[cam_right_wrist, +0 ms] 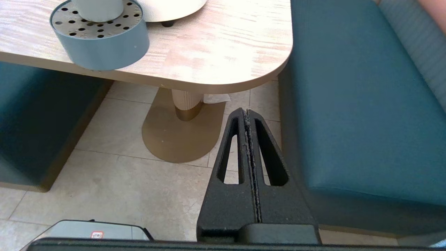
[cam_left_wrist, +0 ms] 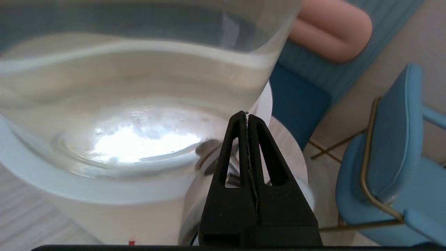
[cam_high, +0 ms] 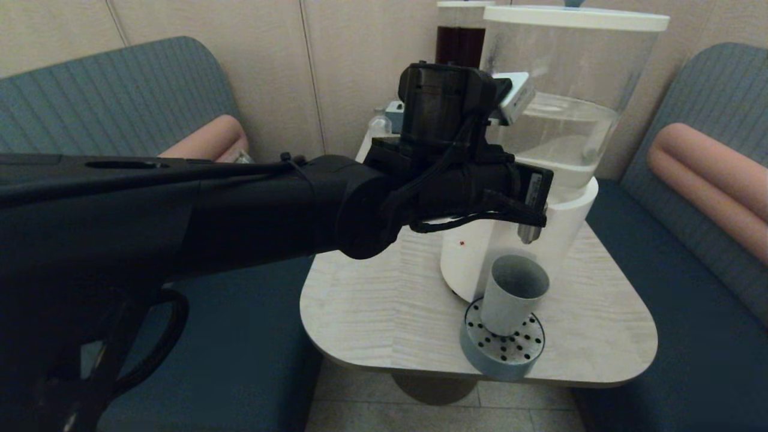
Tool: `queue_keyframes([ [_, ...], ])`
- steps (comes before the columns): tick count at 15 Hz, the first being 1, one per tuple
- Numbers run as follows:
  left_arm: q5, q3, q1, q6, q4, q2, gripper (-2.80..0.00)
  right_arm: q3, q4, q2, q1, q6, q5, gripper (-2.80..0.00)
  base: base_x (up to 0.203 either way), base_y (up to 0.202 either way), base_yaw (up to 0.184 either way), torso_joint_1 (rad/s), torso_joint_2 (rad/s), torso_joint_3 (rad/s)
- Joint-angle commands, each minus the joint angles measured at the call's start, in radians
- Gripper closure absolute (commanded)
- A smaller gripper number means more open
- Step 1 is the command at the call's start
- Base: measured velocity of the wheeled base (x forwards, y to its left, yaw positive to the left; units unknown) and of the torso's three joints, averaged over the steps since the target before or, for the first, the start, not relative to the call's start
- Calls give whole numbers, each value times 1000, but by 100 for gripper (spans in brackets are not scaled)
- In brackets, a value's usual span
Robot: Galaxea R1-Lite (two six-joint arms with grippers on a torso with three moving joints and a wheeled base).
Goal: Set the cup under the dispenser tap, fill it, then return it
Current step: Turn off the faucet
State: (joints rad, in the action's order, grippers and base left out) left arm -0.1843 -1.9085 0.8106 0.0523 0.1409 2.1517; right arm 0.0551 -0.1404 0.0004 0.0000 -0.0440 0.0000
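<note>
One cup (cam_high: 514, 294) stands on the perforated drip tray (cam_high: 503, 351) beneath the dispenser tap (cam_high: 527, 233). The left tool (cam_left_wrist: 246, 116) is clenched empty near the dispenser tap. The right tool (cam_right_wrist: 246, 113) hangs clenched beside the tabletop (cam_right_wrist: 223, 45).

Left arm (cam_high: 240, 204) is extended across the head view from the left edge toward centre, forearm roughly level, wrist housing turned upward at its end. Left gripper (cam_left_wrist: 247, 116) is seen closed in its wrist view, fingers (cam_left_wrist: 230, 153) pressed together tip to tip, nothing held between them. Right gripper (cam_right_wrist: 246, 112) is held low over the floor, fingers (cam_right_wrist: 228, 153) likewise pressed together, nothing gripped. Right arm is not seen in the head view.
</note>
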Motion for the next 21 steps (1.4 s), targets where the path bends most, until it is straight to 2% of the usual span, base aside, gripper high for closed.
queue_keyframes([
  [1, 3, 1, -1, 0, -13, -23, 0, 0, -1, 0, 0, 0, 0, 0, 0, 0, 0, 0, 0, 0],
  [8, 33, 33, -6, -5, -166, -136, 0, 0, -1, 0, 0, 0, 0, 0, 0, 0, 0, 0, 0, 0],
  [17, 37, 143, -7, -8, -157, -142, 0, 0, -1, 0, 0, 0, 0, 0, 0, 0, 0, 0, 0, 0],
  [21, 34, 146, -5, -9, -150, -123, 0, 0, -1, 0, 0, 0, 0, 0, 0, 0, 0, 0, 0, 0],
])
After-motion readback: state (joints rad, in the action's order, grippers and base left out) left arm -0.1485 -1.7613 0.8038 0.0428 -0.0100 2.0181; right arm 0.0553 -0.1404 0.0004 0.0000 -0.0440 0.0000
